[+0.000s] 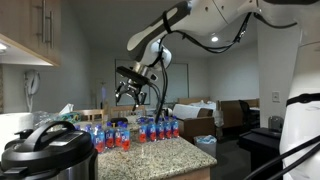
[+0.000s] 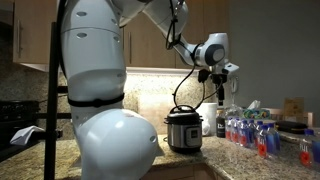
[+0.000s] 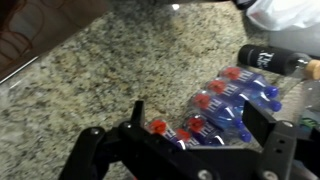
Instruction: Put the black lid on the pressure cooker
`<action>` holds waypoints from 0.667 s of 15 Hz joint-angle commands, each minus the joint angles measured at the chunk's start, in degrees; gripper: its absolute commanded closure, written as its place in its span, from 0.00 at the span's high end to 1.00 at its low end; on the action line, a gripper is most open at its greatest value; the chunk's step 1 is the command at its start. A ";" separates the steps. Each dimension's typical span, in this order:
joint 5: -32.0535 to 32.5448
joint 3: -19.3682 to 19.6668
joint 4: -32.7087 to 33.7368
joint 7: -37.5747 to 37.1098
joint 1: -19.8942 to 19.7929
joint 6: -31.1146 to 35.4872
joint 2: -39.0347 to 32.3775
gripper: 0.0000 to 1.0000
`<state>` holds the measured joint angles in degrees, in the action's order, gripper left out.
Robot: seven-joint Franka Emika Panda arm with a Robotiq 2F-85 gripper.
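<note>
Black lid atop pressure cooker; fingers apart and empty, high above bottles

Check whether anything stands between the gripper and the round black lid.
Nothing visible does. The gripper hangs in clear air over the cluster of blue-capped plastic bottles, while the round black lid rests atop the silver steel pressure cooker further along the granite counter.

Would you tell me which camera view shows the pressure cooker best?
An exterior view: there the pressure cooker stands whole, steel body and black top visible. In an exterior view it is near but cropped at the frame's corner. The wrist view shows bottles and counter, no cooker.
</note>
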<state>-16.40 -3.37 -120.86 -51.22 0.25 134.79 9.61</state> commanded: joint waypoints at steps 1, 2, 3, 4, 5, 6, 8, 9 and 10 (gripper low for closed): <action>8.69 1.98 0.48 -0.44 -3.19 -14.74 3.80 1.00; 9.55 2.98 1.23 1.97 -3.54 -19.76 4.06 1.00; 11.00 3.40 1.96 3.14 -4.03 -23.82 4.04 1.00; 12.31 3.87 2.74 4.74 -4.37 -27.61 3.82 1.00; 13.58 4.27 3.70 6.49 -4.59 -31.04 3.37 1.00; 15.09 4.49 4.38 8.38 -4.80 -33.79 3.01 1.00; 14.13 4.43 3.63 7.07 -4.65 -32.28 3.43 1.00; 14.93 4.61 3.83 8.30 -4.77 -33.70 3.31 1.00; 15.20 4.66 3.88 8.88 -4.86 -34.13 3.20 1.00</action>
<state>-1.08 1.77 -117.09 -42.43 -4.08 100.77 12.85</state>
